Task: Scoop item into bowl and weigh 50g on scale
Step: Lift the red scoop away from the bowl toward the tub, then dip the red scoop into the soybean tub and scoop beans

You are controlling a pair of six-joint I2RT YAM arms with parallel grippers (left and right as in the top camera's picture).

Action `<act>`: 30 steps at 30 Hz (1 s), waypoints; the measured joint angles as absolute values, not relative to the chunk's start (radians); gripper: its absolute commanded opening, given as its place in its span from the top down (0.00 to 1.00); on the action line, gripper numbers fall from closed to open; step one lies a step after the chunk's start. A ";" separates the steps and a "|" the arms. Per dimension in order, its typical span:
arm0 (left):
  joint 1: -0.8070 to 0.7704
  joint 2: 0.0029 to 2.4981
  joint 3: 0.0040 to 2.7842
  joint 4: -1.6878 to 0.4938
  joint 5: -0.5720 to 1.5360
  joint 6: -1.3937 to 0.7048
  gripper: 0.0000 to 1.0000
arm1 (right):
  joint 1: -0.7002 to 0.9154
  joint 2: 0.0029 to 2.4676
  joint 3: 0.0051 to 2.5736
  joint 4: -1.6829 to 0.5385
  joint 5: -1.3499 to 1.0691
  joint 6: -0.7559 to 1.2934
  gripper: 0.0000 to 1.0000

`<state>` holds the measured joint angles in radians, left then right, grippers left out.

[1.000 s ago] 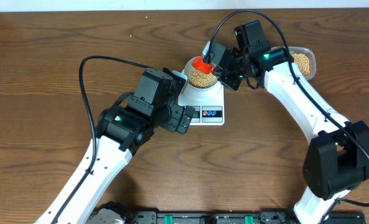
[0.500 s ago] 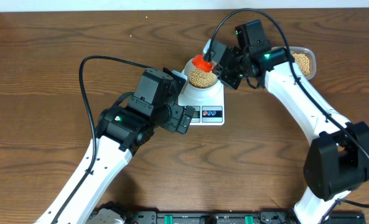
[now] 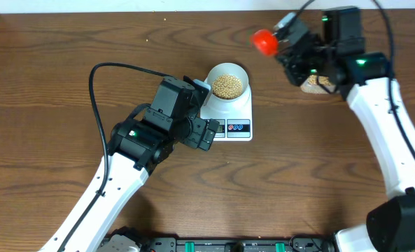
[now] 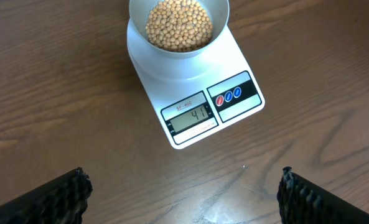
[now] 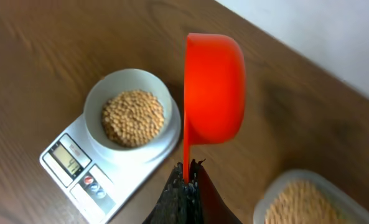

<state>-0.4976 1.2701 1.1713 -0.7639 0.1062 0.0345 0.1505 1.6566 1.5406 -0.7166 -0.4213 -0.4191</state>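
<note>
A white bowl holding tan beans stands on the white scale. In the left wrist view the beans cover only the bottom of the bowl, and the scale display reads 41. My right gripper is shut on the thin handle of a red scoop, held in the air to the right of the bowl. The right wrist view shows the scoop from its outer side, its contents hidden, with the gripper clamped on the handle. My left gripper stands open, nothing between its fingers, over the table just in front of the scale.
A clear plastic tub of beans sits at the back right, mostly hidden under my right arm; it shows blurred at the bottom right of the right wrist view. The left arm lies left of the scale.
My right gripper has lifted the red scoop away from over the bowl, up and to the right, toward the tub. The left arm has not moved.
</note>
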 measured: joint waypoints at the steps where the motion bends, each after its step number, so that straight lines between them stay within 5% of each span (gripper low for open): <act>1: -0.498 1.270 1.171 -0.764 0.106 0.035 0.02 | 0.128 1.655 1.541 -0.730 -0.427 -0.400 0.99; 16: -0.498 1.270 1.171 -0.764 0.106 0.035 0.02 | -0.240 1.748 1.542 -0.852 -0.426 -0.275 0.99; 30: -0.498 1.270 1.171 -0.764 0.106 0.035 0.02 | -0.249 1.891 1.542 -0.848 -0.528 -0.281 0.99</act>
<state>-0.4976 1.2701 1.1713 -0.7639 0.1062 0.0345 -0.2493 1.8908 1.5417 -0.8478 -0.5278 -0.2806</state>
